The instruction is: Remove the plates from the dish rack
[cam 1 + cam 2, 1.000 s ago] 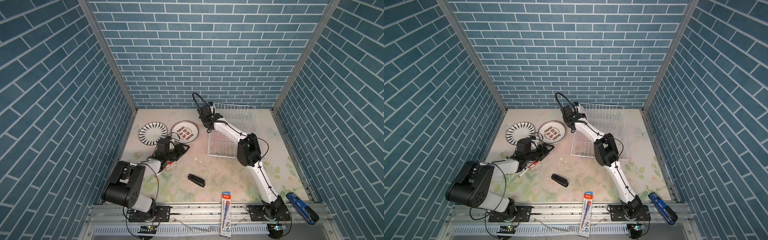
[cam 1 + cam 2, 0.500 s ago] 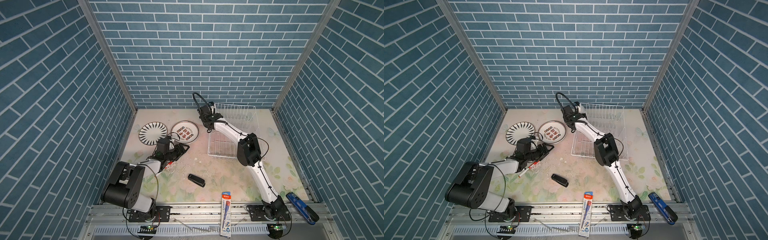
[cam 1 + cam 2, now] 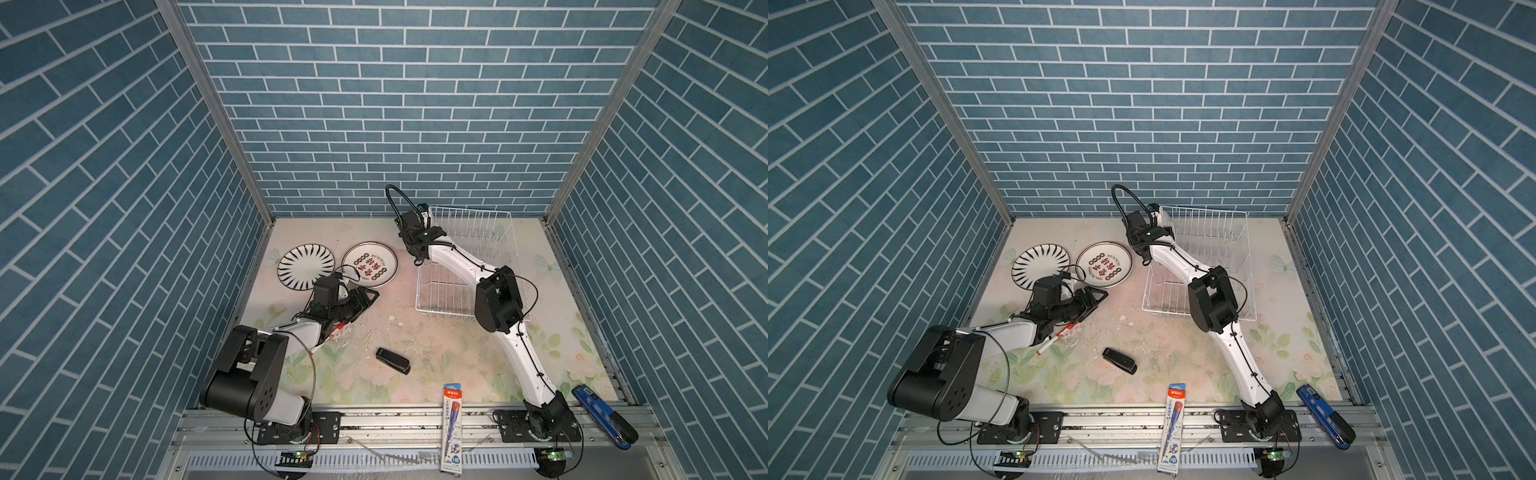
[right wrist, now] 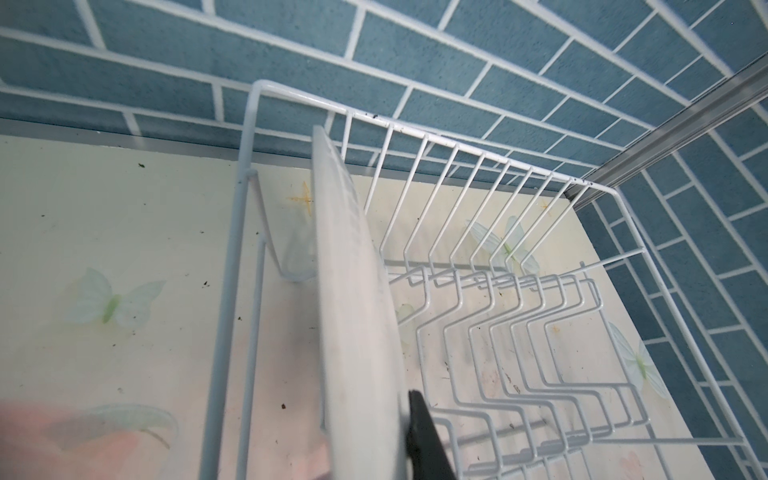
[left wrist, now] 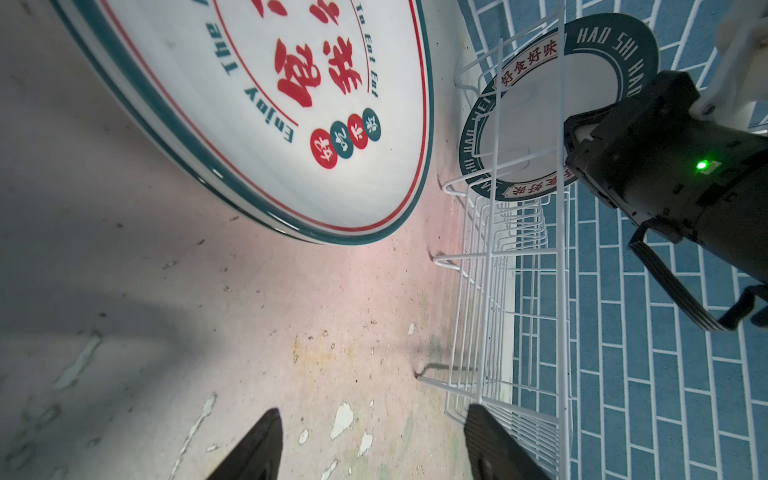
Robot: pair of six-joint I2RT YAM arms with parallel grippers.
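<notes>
Across both top views, the dish rack [image 3: 469,219] stands on the desk [image 3: 415,386] right of centre, near the back wall. Two plates lie flat and face up to its left, side by side: the striped plate [image 3: 306,266] and, nearer the rack, the lettered plate [image 3: 369,264]. The left end effector [image 3: 367,296] sits low just in front of the lettered plate. The right end effector [image 3: 424,211] reaches into the rack at its far left corner.

Left wrist view: the fingertips [image 5: 257,449] of the left end effector stand apart over the desk, holding nothing. The lettered plate [image 5: 291,104] lies ahead of them. Beyond it, the green-rimmed plate [image 5: 536,112] stands on edge in the dish rack [image 5: 490,266], with the right end effector at its rim.

Right wrist view: the green-rimmed plate [image 4: 357,311] appears edge-on, just inside the rack's end wall [image 4: 232,291]. One black finger [image 4: 424,436] lies flat against its face; the opposite finger is hidden behind the plate. The right end effector is clamped on this plate
</notes>
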